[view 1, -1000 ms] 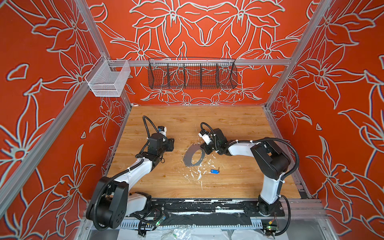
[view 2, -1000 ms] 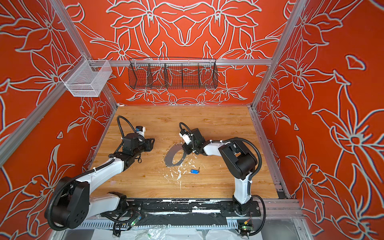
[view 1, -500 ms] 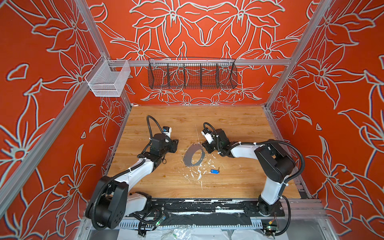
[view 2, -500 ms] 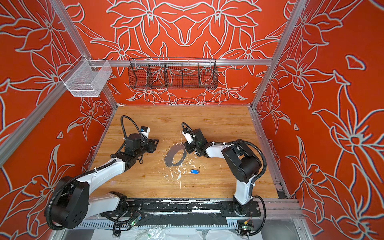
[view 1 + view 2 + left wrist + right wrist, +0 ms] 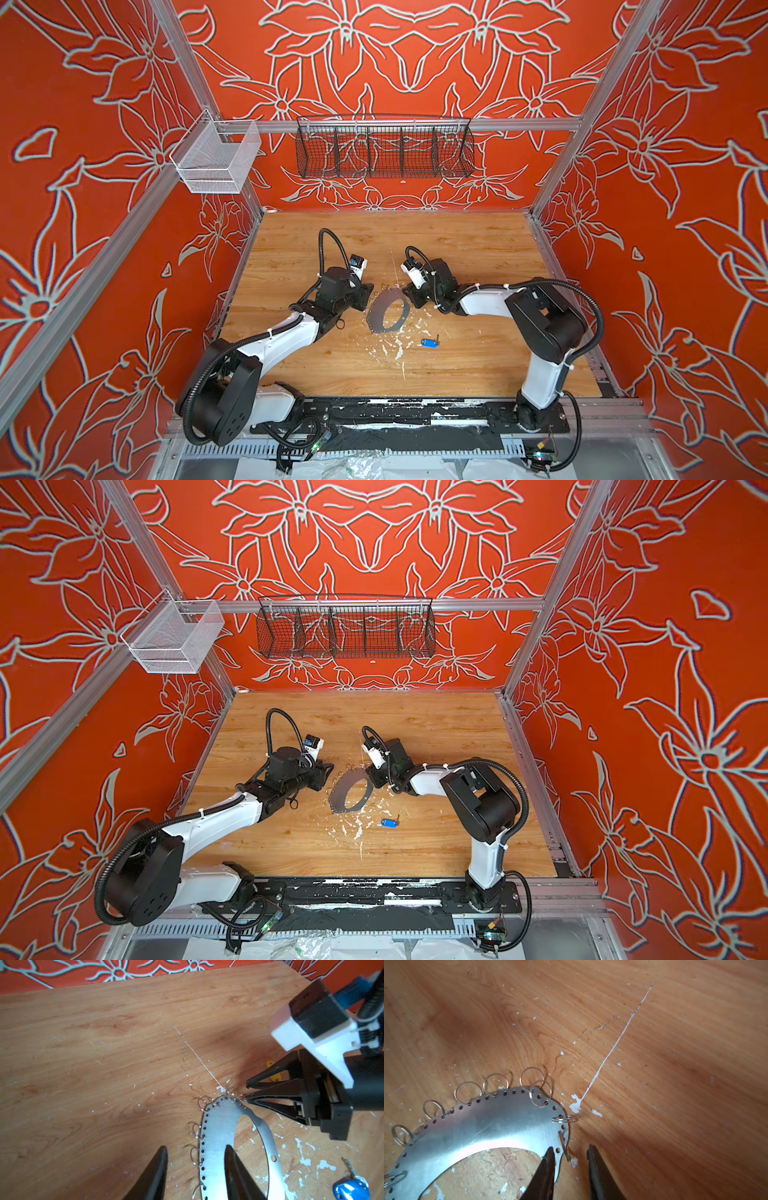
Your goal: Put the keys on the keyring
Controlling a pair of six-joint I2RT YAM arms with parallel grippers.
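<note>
The keyring is a flat grey plate with a wide hole and wire loops round its rim, lying mid-table. My left gripper is open, straddling the plate's left rim and a loop. At the opposite rim, my right gripper is narrowly open, with a wire loop and the plate's edge between its fingers. The blue-tagged key lies loose in front of the plate. A yellow tag shows behind the right fingers.
The wooden table carries white paint flecks in front of the plate and a long white scratch. A black wire basket and a white mesh basket hang on the rails behind. Red walls enclose three sides.
My left gripper has moved right, up to the plate's rim, and narrowed slightly. The right gripper's jaws have parted a little. The plate and blue key lie where they were.
</note>
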